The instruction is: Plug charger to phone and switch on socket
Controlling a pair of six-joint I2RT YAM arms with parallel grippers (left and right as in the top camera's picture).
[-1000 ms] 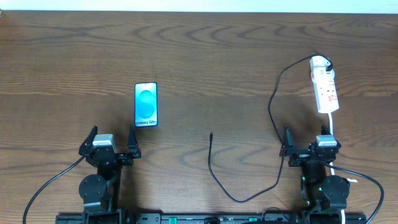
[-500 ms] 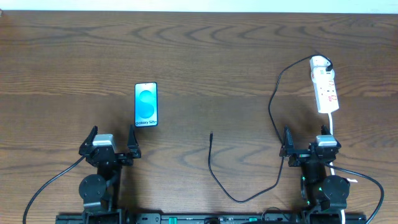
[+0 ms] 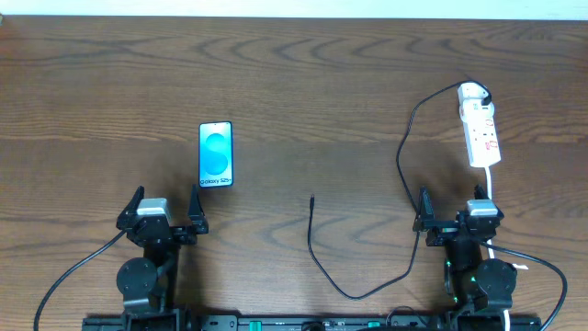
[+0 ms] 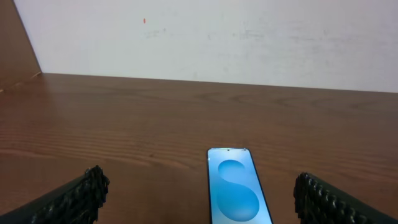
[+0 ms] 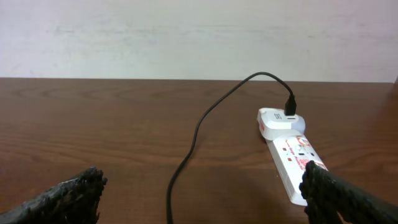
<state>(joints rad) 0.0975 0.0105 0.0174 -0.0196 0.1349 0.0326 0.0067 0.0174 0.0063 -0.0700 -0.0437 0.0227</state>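
On the wooden table (image 3: 312, 83) the phone (image 3: 216, 154) is laid screen up at left, the socket (image 3: 480, 129) at right. The charger (image 3: 310, 225) is looped between them, plugged in at the socket's far end.

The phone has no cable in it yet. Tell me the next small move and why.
Probably reach the right gripper toward the charger's free plug tip. The gripper's fingers are open and empty. The tip lies loose on the table between the arms, apart from the phone. The cable's other end is already plugged in at the power strip.
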